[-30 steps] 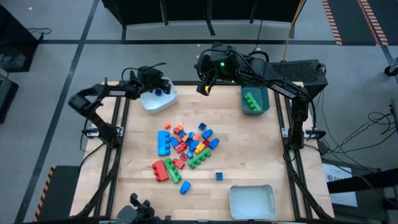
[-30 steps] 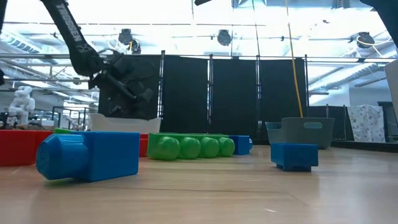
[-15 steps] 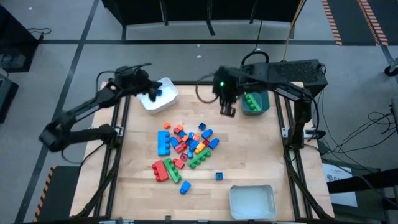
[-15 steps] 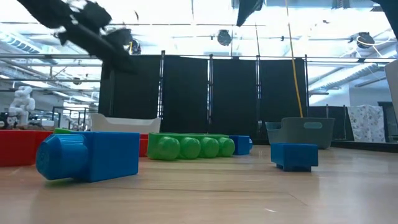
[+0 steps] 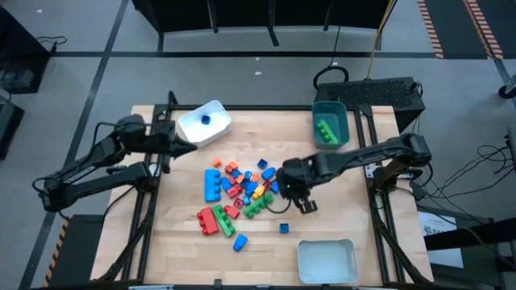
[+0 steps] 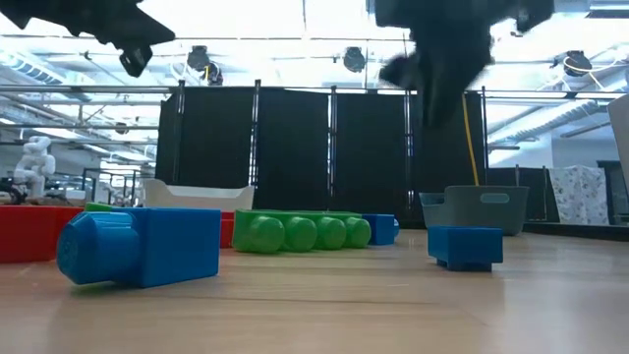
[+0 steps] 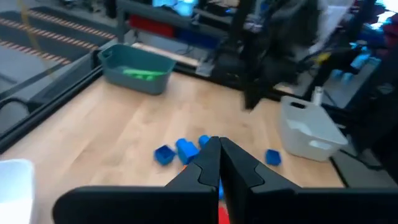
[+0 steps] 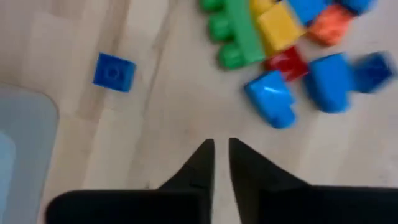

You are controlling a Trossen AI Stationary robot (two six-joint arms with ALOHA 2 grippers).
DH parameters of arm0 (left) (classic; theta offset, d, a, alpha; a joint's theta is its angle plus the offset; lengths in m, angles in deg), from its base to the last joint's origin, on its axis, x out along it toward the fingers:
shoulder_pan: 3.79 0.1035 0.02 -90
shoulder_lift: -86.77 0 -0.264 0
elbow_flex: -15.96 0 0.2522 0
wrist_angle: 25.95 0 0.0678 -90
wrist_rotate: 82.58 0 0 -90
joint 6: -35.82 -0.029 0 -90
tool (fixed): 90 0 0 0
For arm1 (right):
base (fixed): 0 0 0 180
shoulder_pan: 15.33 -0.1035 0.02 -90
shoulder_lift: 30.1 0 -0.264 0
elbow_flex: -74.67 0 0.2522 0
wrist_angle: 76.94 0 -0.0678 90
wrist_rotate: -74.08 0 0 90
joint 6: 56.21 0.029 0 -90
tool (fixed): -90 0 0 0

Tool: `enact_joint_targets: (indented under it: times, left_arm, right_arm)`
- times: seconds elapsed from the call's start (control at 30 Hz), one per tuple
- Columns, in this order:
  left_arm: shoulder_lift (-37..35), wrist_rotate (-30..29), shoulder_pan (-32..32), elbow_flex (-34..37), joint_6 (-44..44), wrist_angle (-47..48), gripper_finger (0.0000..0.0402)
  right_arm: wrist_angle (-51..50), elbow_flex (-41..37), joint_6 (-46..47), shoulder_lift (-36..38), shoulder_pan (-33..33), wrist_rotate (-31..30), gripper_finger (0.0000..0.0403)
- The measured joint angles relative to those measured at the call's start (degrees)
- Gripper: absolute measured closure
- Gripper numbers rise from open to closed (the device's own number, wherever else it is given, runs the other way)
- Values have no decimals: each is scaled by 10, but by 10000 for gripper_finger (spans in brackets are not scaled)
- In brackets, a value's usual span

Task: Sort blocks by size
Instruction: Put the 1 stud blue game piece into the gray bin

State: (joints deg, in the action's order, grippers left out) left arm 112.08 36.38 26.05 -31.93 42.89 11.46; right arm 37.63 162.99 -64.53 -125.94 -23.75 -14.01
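Holding 1 blue block (image 5: 205,120), white tray (image 5: 193,127); teal tray (image 5: 339,112), 1 green.

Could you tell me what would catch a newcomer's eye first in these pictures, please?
The bright heap of blocks at the middle of the table stands out first, with the right tool hovering just beside its right edge, empty. Next come the teal tray holding one green block at the far right corner and the white tray with one blue block at the far left.

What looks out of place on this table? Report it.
One small blue cube sits alone on the bare wood, apart from the main pile of blocks, between the pile and the empty white tray. The white tray holds one blue block; the teal tray holds a green one. Nothing looks damaged.
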Motion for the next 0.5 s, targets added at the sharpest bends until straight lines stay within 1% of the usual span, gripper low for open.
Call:
enact_joint_targets:
  times: [0.07, 0.13, 0.3, 0.4, 0.5]
  left_arm:
    - [-14, -16, -12, 12, 0, 0, 391]
    - [-20, -30, -20, 21, 0, -1, 391]
    - [-19, -49, -26, 26, 0, -1, 391]
    - [-18, -52, -26, 26, 0, -1, 391]
    - [-18, -52, -26, 26, 1, -1, 391]
  right_arm:
    - [38, -30, -8, -16, 1, -3, 321]
    - [57, -41, -26, -34, 5, -21, 280]
    - [62, -28, -68, -78, 21, -119, 182]
    - [64, -12, -80, -92, 29, -118, 143]
    - [69, -10, -94, -93, 32, -89, 125]
